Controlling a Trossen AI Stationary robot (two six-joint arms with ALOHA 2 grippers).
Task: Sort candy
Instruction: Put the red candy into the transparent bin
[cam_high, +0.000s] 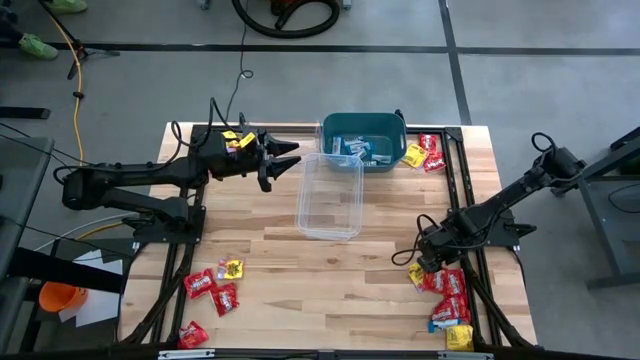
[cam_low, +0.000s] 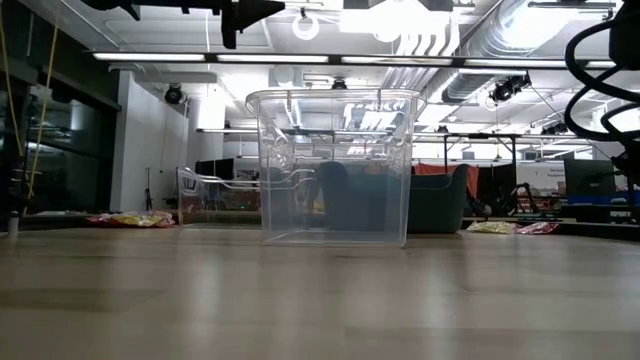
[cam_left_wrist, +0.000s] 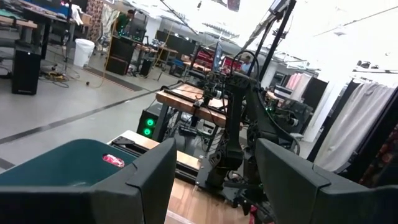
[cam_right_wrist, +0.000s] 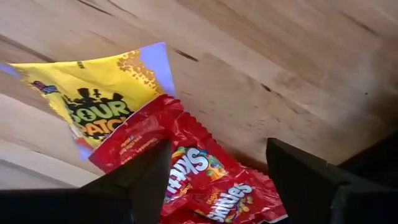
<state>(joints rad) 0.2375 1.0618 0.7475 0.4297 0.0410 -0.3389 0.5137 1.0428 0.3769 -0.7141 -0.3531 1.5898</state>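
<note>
Above the table, in the high view, we see the left gripper (cam_high: 290, 160) held in the air with its fingers spread and nothing between them. Just ahead of it stands the clear tub (cam_high: 330, 196), and the teal bin (cam_high: 364, 141) is beyond the tub, with some light packets inside. The right gripper (cam_high: 424, 262) is low over a pile of candy (cam_high: 447, 295) at the right edge of the table (cam_high: 300, 270); the red and yellow packets lie directly under and beside it. More candy (cam_high: 213, 289) lies on the left side of the table, well apart from both grippers, and a few packets (cam_high: 424, 153) rest beside the teal bin.

In the low view, the clear tub (cam_low: 333, 167) stands upright in the middle, and the teal bin (cam_low: 436, 199) shows behind it.

In the left wrist view, the two fingers (cam_left_wrist: 143, 180) are wide apart and empty, with the teal bin (cam_left_wrist: 59, 163) at the lower left.

In the right wrist view, the fingers (cam_right_wrist: 143, 180) are spread on each side of a red packet (cam_right_wrist: 205, 177), not yet closed on it. A yellow packet (cam_right_wrist: 99, 99) lies partly under the red one, just beyond the fingers.
</note>
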